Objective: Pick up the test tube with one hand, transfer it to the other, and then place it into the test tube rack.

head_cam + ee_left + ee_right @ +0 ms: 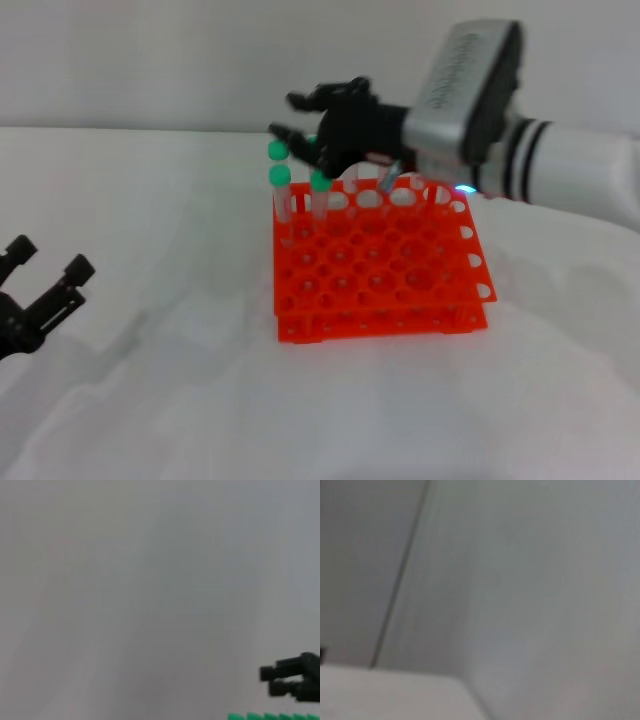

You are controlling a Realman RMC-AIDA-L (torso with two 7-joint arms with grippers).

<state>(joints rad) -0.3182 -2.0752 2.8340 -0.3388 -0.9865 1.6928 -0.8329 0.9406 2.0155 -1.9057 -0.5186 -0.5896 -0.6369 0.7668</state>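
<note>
We see the right gripper (pixel 300 118) spread empty above the test tube rack (pixel 378 262) mid-table, beside at least four green-capped tubes (pixel 281 178). Left gripper (pixel 45 272) sits spread near the table's left edge.

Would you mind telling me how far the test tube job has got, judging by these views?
At least four slender clear green-capped tubes stand in the bright orange-red plastic rack, at its far left corner. The right gripper hangs above and just behind them, jaws open and holding nothing visible, so placing looks done or nearly so. The left gripper is raised at the left, jaws open and empty. Left: pulling the right arm clear.
</note>
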